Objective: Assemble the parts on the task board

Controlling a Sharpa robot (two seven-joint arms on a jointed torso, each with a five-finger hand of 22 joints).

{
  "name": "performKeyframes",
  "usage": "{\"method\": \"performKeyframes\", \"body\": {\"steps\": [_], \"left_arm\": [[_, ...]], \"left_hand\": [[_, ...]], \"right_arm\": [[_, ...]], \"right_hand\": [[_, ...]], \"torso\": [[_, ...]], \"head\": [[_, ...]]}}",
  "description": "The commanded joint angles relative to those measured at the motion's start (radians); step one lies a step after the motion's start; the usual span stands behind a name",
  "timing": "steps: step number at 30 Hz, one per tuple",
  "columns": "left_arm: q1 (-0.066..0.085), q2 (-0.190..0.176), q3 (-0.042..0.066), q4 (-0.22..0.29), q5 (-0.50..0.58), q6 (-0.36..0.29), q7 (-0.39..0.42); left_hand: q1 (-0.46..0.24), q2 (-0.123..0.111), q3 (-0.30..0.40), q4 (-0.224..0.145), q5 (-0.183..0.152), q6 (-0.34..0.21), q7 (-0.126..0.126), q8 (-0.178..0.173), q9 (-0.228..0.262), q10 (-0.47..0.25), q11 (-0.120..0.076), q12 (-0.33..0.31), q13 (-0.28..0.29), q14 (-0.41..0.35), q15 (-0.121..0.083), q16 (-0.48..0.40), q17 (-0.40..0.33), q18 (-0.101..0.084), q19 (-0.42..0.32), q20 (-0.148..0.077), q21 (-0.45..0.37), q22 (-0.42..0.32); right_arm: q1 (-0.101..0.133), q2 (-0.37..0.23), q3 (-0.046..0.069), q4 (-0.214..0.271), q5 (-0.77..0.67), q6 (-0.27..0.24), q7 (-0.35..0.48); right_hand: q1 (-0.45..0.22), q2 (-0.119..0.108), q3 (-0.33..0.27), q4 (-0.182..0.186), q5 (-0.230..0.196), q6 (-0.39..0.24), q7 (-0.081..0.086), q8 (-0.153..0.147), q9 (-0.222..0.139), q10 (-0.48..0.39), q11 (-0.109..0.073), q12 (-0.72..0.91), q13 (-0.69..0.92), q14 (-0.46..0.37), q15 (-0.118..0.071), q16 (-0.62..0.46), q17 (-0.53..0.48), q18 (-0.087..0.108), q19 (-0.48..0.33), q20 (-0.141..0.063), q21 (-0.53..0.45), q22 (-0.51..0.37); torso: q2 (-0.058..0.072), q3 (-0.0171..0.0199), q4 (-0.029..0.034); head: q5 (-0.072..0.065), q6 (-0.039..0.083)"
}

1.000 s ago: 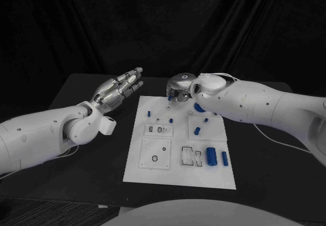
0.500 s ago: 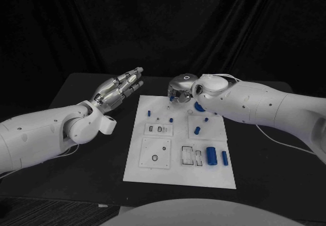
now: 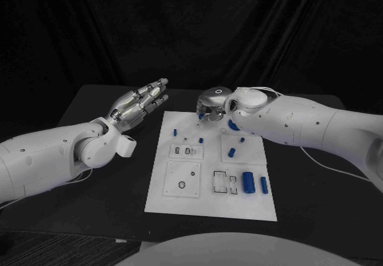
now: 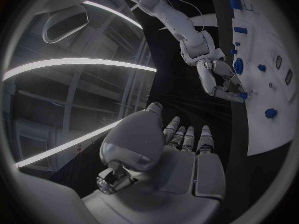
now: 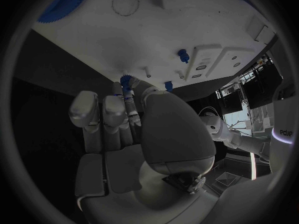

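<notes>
While almost nothing has shifted over the last second, a small blue part (image 3: 197,116) is kept pinched in the right hand (image 3: 211,105) above the task board's (image 3: 180,206) far edge, unseated, the left hand (image 3: 140,104) held open beside it over the desk (image 3: 104,166).

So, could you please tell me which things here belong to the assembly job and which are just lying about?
Belongs to the job:
- task board
- blue parts on it, such as the cylinder
- small blue part pinched by the right hand

Just there:
- left hand, open and holding nothing, off the board's edge
- black table
- dark curtain behind
</notes>
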Motion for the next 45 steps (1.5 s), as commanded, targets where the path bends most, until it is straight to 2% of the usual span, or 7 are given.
{"method": "performKeyframes", "body": {"steps": [1,19,25,29,31,34,45], "left_arm": [[0.0,0.003,0.001,0.0,0.001,0.015,0.006],[0.0,0.006,0.001,-0.003,0.001,0.027,-0.003],[0.0,0.007,0.001,-0.004,0.001,0.027,-0.003],[0.0,0.007,0.001,-0.004,0.001,0.028,-0.003],[0.0,0.007,0.001,-0.004,0.001,0.028,-0.003],[0.0,0.006,0.001,-0.004,0.001,0.028,-0.003],[0.0,-0.011,0.001,0.003,0.001,0.021,0.0]], "left_hand": [[0.008,0.002,0.003,0.0,0.003,0.006,0.0,0.005,0.001,-0.001,0.008,-0.007,-0.001,-0.002,0.006,-0.004,-0.001,0.015,-0.003,0.006,-0.006,-0.002],[0.004,0.002,0.012,0.0,0.003,0.015,0.005,0.008,0.002,-0.001,0.014,-0.007,-0.001,-0.002,0.012,-0.004,-0.001,0.016,-0.003,0.012,-0.006,-0.002],[0.002,0.002,0.015,0.0,0.003,0.022,0.008,0.01,0.003,-0.001,0.017,-0.007,-0.001,-0.002,0.014,-0.004,-0.001,0.016,-0.003,0.015,-0.006,-0.002],[0.002,0.002,0.015,0.0,0.003,0.022,0.008,0.01,0.003,-0.001,0.017,-0.007,-0.001,-0.002,0.014,-0.004,-0.001,0.016,-0.003,0.015,-0.006,-0.002],[0.002,0.002,0.015,0.0,0.003,0.022,0.008,0.01,0.003,-0.001,0.017,-0.007,-0.001,-0.002,0.014,-0.004,-0.001,0.016,-0.003,0.015,-0.006,-0.002],[0.002,0.002,0.016,0.0,0.003,0.024,0.009,0.011,0.003,-0.001,0.017,-0.007,-0.001,-0.002,0.015,-0.004,-0.001,0.016,-0.003,0.015,-0.006,-0.002],[0.001,0.001,0.02,0.0,0.004,0.03,0.011,0.013,0.004,-0.001,0.02,-0.007,-0.001,-0.002,0.017,-0.004,-0.001,0.016,-0.003,0.018,-0.006,-0.002]], "right_arm": [[-0.007,0.004,0.0,-0.007,-0.002,0.013,-0.02],[-0.015,0.021,0.0,-0.035,-0.002,0.021,-0.041],[-0.015,0.021,0.0,-0.036,-0.002,0.032,-0.043],[-0.016,0.019,0.0,-0.035,-0.002,0.03,-0.041],[-0.016,0.017,0.0,-0.034,-0.002,0.022,-0.037],[-0.016,0.009,0.0,-0.03,-0.002,-0.006,-0.026],[0.043,-0.147,0.0,0.144,0.018,-0.12,-0.011]], "right_hand": [[-0.001,-0.009,0.006,0.0,0.004,-0.007,-0.002,-0.003,0.001,-0.007,-0.001,-0.006,-0.001,-0.005,0.001,-0.001,-0.001,-0.01,-0.003,0.0,-0.006,-0.001],[0.001,-0.012,0.015,0.0,0.004,-0.027,-0.001,-0.019,-0.002,-0.039,0.005,-0.007,-0.001,-0.019,0.004,-0.01,-0.015,-0.006,-0.019,0.003,-0.022,-0.01],[-0.006,-0.023,0.012,0.001,-0.003,-0.078,-0.02,-0.035,-0.013,-0.099,0.019,-0.005,-0.001,-0.046,0.005,-0.034,-0.049,0.002,-0.047,0.006,-0.055,-0.031],[-0.02,-0.031,-0.019,-0.002,-0.027,-0.319,-0.099,-0.037,-0.049,-0.221,0.021,-0.004,0.0,-0.078,0.001,-0.07,-0.098,0.011,-0.08,0.002,-0.102,-0.059],[-0.019,-0.025,-0.046,-0.011,-0.033,-0.481,-0.123,-0.045,-0.057,-0.287,0.022,-0.003,0.001,-0.11,0.003,-0.109,-0.148,0.019,-0.114,0.005,-0.151,-0.093],[-0.017,-0.019,-0.067,-0.018,-0.035,-0.538,-0.135,-0.047,-0.059,-0.326,0.022,-0.003,0.001,-0.127,0.004,-0.128,-0.172,0.023,-0.13,0.007,-0.178,-0.107],[0.0,0.005,-0.102,-0.027,-0.027,-0.307,-0.069,-0.002,-0.035,-0.269,0.021,0.038,0.008,-0.115,0.002,-0.117,-0.163,0.022,-0.114,0.004,-0.188,-0.092]], "torso": [[0.0,-0.0001,0.0011],[0.0,-0.0002,0.0046],[0.0,-0.0002,0.0043],[-0.001,-0.0003,0.0037],[-0.001,-0.0003,0.0031],[-0.001,-0.0004,0.0024],[-0.001,-0.0002,0.0022]], "head": [[0.0,-0.002],[-0.001,-0.004],[-0.001,-0.005],[0.0,-0.005],[0.001,-0.004],[-0.002,-0.001],[-0.008,0.011]]}}
